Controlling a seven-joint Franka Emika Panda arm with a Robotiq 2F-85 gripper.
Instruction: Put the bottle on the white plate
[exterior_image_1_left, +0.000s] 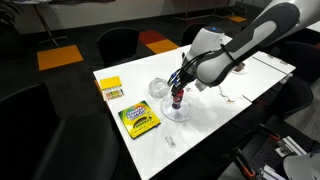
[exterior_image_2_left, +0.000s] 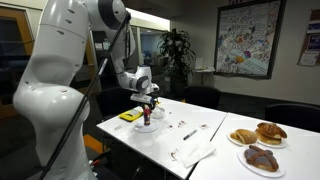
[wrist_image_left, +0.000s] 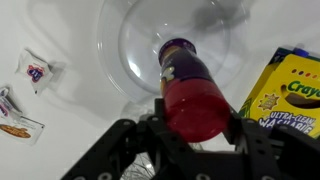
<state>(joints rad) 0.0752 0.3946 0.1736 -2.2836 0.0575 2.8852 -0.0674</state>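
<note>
In the wrist view the crayon box (wrist_image_left: 290, 90) is cut by the right edge and the plate (wrist_image_left: 130, 40) by the top edge. The bottle (wrist_image_left: 185, 75) covers a part of the plate. The gripper (wrist_image_left: 197, 120) is cut by the bottom edge. The print on two packets (wrist_image_left: 35, 70) at the left is too blurred to read. In an exterior view the bottle (exterior_image_1_left: 177, 100) is too small to tell if it touches the plate (exterior_image_1_left: 186, 114).

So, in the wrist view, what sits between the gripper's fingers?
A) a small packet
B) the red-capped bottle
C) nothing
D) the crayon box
B: the gripper is closed on the red cap end of the bottle, whose far end points at the white plate.
</note>
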